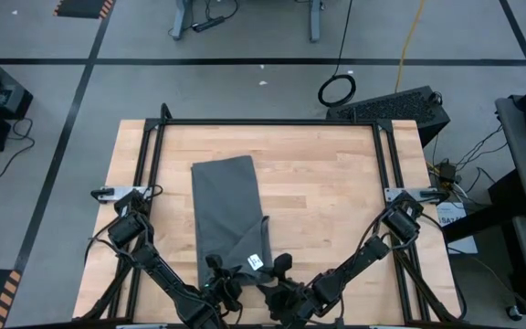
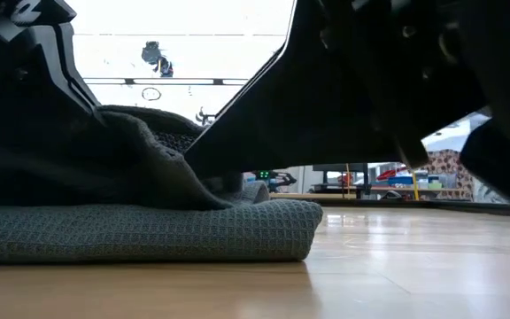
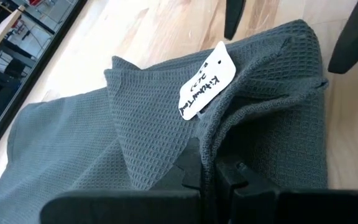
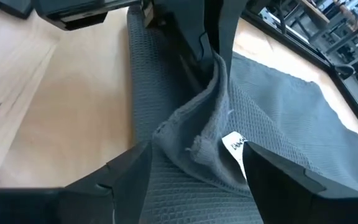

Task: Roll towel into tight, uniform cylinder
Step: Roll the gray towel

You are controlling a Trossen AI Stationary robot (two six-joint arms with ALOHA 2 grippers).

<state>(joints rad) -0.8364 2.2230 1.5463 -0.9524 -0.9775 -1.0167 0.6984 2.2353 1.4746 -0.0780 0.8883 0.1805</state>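
High view: both hands at the near end of the towel (image 1: 225, 208), first fold barely started

The dark grey waffle-weave cloth lies as a long strip running from the far middle of the surface (image 1: 327, 187) to its near edge, left of centre, its near end lifted and flopped back so the white tag (image 1: 254, 261) faces up. My left hand (image 1: 222, 279) is pinching that raised end; the cloth runs straight into its fingers in the left wrist view. My right hand (image 1: 279, 274) sits just beside the tag with its fingers spread astride the bunched corner. I judge the towel light, limp and grippy, prone to sagging between grips, so I would hold both near corners and keep even tension
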